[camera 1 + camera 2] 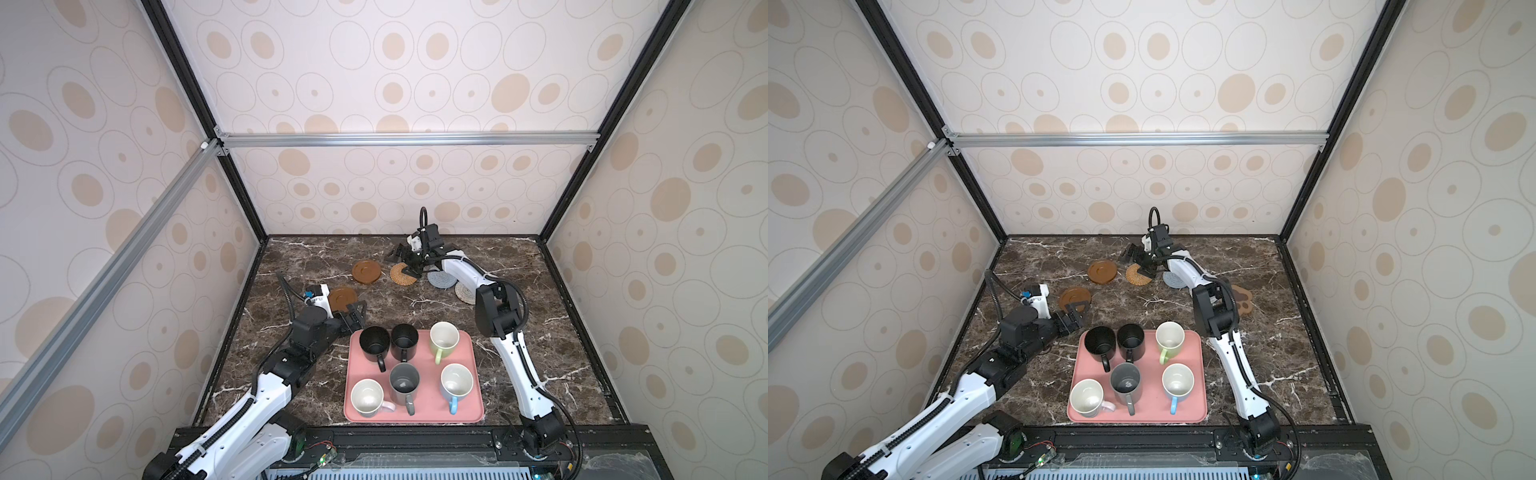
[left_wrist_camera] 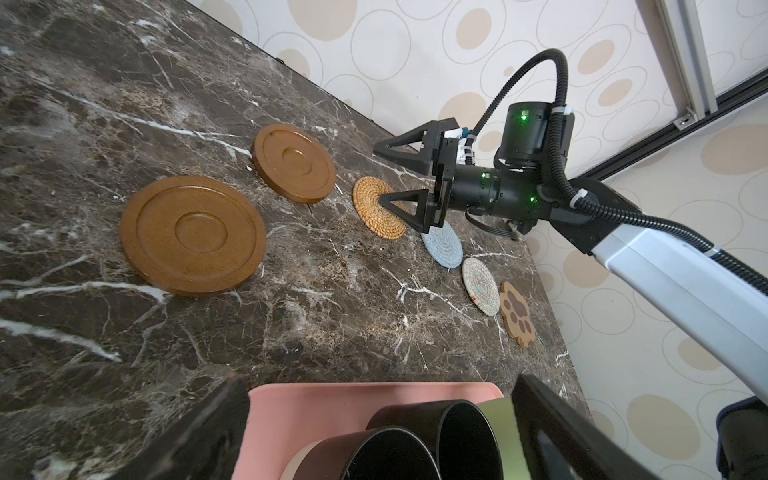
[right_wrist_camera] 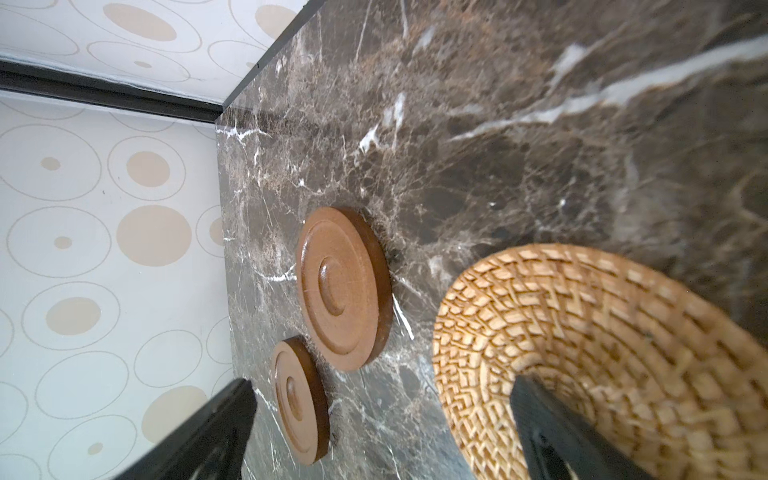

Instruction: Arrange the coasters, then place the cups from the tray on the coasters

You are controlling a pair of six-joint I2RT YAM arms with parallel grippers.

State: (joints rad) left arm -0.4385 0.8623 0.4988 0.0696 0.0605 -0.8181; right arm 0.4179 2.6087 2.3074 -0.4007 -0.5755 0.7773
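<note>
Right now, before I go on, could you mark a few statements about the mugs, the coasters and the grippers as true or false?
1. The grey mug stands on the tray. True.
2. The right gripper is shut on the rattan coaster. False: it is open, with one finger over that coaster.
3. A mug sits on the paw coaster. False: that coaster is bare.
4. The left gripper is open and empty. True.
</note>
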